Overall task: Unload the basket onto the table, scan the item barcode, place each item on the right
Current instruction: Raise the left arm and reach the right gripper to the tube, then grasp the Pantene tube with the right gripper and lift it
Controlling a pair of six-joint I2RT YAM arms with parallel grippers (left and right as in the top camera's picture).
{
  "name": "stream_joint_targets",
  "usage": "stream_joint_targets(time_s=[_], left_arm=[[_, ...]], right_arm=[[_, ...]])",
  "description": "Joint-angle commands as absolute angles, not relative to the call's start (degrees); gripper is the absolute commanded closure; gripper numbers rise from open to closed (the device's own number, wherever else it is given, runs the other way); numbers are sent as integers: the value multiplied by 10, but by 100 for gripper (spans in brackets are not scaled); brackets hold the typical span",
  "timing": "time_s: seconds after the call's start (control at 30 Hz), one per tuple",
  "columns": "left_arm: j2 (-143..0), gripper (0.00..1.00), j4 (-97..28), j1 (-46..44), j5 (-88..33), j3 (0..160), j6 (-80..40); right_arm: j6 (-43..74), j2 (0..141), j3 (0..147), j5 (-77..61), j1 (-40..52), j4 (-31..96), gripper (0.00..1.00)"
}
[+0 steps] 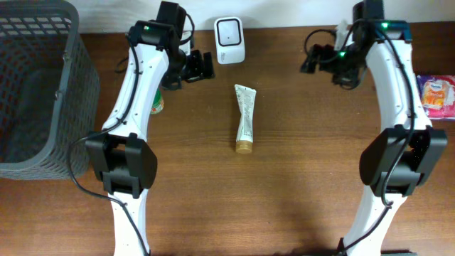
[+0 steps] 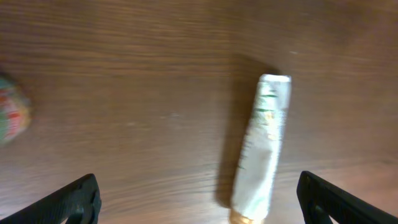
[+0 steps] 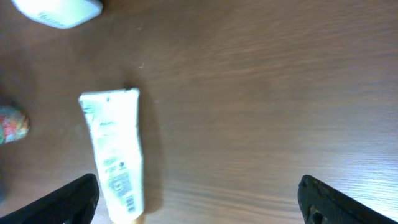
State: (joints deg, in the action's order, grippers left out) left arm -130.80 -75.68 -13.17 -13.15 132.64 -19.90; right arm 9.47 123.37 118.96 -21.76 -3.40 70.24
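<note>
Tube (image 1: 244, 118) lies near scanner (image 1: 229, 40), not touching

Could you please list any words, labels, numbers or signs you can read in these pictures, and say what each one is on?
No text can be read with certainty.
Tube: dark print and a barcode near its cap end, both too small and blurred to read.
Packet at the table's right edge: print is blurred and unreadable.
Scanner: no lettering visible.
</note>
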Motion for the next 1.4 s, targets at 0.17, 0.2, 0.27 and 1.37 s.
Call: stream_joint_targets(time_s=[0.17,0.2,0.27,1.37], left_arm=[[-1309,1,-778,-133,-69,1330,-190],[-1309,1,-781,-133,-61,1330,-190],[-1309,1,-789,-133,-42,1329,-190],[-1309,1,-818,-111,-6,1329,-227]], right_arm=[[177,1242,1002,-303,91,524,1],[184,1242,986,-325,98,498,1],[202,1242,958,-358,109,452,1],[337,1322,1055,112,304,576,68]])
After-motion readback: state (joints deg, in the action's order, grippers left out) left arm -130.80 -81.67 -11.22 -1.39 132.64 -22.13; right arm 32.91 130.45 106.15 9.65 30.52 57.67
